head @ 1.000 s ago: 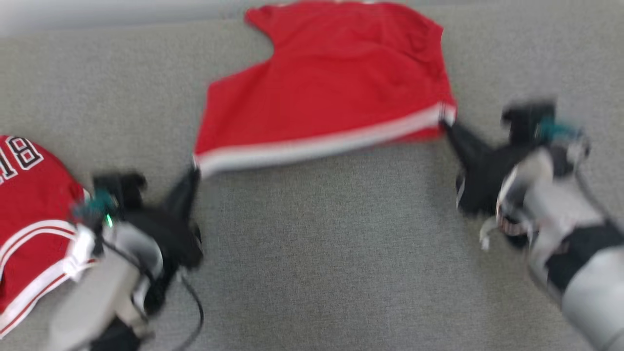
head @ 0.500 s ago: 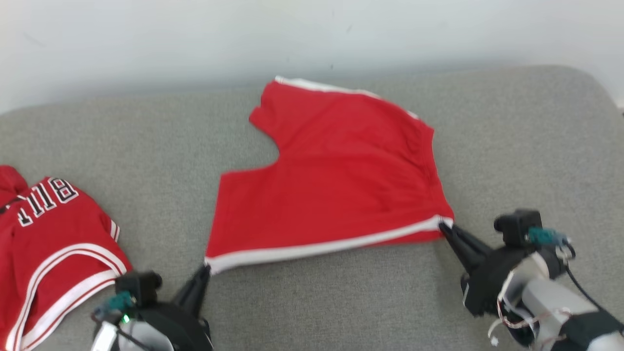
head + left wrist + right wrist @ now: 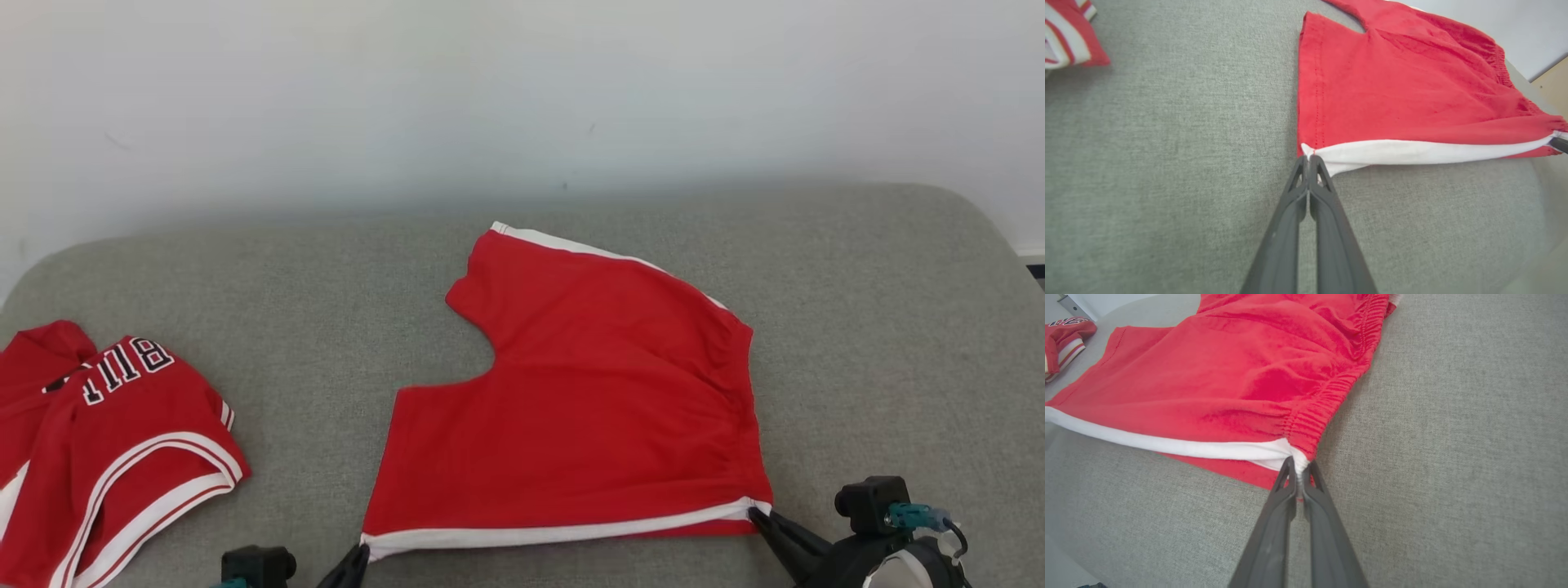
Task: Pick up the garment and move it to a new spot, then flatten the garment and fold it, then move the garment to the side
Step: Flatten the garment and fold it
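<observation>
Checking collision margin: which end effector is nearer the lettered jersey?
Left. The left end effector pinches the shorts' hem corner, with the jersey off to its left. The right end effector pinches the waistband corner, across the shorts' full width.

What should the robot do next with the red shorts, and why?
Probably finish laying the near edge down, then open both grippers and release the corners. The shorts lie fairly flat on the grey cushion, and the left gripper and right gripper are each shut on an end of the near white stripe.
</observation>
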Robot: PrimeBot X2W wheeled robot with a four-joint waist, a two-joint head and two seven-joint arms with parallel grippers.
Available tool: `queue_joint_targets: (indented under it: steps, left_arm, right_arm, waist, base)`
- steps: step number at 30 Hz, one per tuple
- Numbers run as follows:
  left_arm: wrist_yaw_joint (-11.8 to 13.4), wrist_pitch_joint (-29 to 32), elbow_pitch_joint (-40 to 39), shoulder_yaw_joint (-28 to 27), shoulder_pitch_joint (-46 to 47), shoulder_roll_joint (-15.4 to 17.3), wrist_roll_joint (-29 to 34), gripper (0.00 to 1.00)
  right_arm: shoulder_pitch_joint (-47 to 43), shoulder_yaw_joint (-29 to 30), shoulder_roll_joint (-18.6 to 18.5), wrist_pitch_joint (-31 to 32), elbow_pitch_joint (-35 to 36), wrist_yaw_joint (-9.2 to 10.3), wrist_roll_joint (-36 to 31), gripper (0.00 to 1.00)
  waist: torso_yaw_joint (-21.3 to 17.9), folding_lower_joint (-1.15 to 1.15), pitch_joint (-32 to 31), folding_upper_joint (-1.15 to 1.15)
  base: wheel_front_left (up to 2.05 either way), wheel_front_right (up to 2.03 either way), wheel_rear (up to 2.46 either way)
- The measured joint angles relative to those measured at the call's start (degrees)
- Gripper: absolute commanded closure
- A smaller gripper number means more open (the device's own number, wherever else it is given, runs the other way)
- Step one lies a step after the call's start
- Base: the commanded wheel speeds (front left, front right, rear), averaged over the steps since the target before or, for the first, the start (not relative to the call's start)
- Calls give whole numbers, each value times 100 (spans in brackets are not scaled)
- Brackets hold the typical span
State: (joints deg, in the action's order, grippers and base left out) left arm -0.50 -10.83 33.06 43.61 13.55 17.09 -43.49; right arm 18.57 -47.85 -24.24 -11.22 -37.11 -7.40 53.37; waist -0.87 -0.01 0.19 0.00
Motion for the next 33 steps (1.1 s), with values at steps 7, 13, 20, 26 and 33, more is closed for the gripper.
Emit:
queue_joint_targets:
  steps: [7,13,20,26,33]
  left_arm:
    - [54,163,-77,70,-243,24,-45,100]
    - [69,307,-77,145,-276,-18,-70,100]
    - [140,423,-94,132,-276,-40,-109,100]
    - [209,432,-163,12,-279,-60,-192,0]
    - [209,332,-553,-214,-397,33,-413,0]
  right_arm:
    - [-137,-80,-30,248,115,0,59,100]
    - [-301,-143,-53,478,127,38,123,100]
    - [-297,-151,-89,614,212,121,141,71]
    - [-302,-38,-118,671,316,186,325,0]
    - [-439,130,-365,682,698,185,528,0]
  waist:
    - [-27,1,-93,0]
    - [-38,1,-99,0]
    - [-23,1,-109,0]
    - [-9,1,-119,1]
    - [-16,1,-146,1]
  base:
    - [0,0,0]
    - [0,0,0]
    - [0,0,0]
    - [0,0,0]
    - [0,0,0]
